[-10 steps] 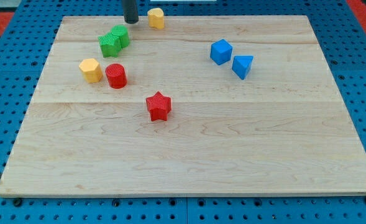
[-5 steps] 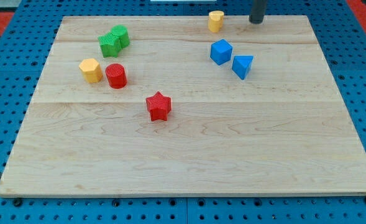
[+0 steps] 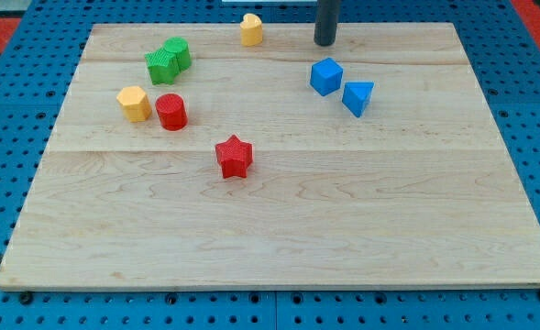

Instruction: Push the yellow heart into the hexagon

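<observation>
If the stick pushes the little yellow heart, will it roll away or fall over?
Probably neither. The yellow heart looks squat and sits flat on the smooth wooden board, so it should slide, not roll. It looks small and light, and may spin if my tip, now to its right and apart, hits off-centre.

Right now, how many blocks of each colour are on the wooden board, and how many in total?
Yellow: 2, the heart and the hexagon
Green: 2, touching blocks
Red: 2, the cylinder and the star
Blue: 2, the cube and the triangular block
Total: 8
</observation>
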Motion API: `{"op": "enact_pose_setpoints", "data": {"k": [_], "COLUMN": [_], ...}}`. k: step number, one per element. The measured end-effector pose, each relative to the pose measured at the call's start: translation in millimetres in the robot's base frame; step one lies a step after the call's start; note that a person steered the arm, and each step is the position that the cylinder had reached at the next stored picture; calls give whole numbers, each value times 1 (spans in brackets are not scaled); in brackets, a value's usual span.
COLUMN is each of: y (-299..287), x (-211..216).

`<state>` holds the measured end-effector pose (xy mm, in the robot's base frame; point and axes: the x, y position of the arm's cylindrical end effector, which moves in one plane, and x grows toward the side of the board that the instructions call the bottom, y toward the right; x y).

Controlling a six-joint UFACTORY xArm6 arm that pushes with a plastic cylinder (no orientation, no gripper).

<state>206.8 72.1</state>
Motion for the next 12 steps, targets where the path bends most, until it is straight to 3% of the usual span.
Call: {"op": "enact_pose_setpoints", "data": {"k": [2,4,5,7,8,9,11,12], "y": [-67,-250,-293,-267,-235,-244,-251,-254], "x": [-14,-12,-2,-11,16,58,86,123]}}
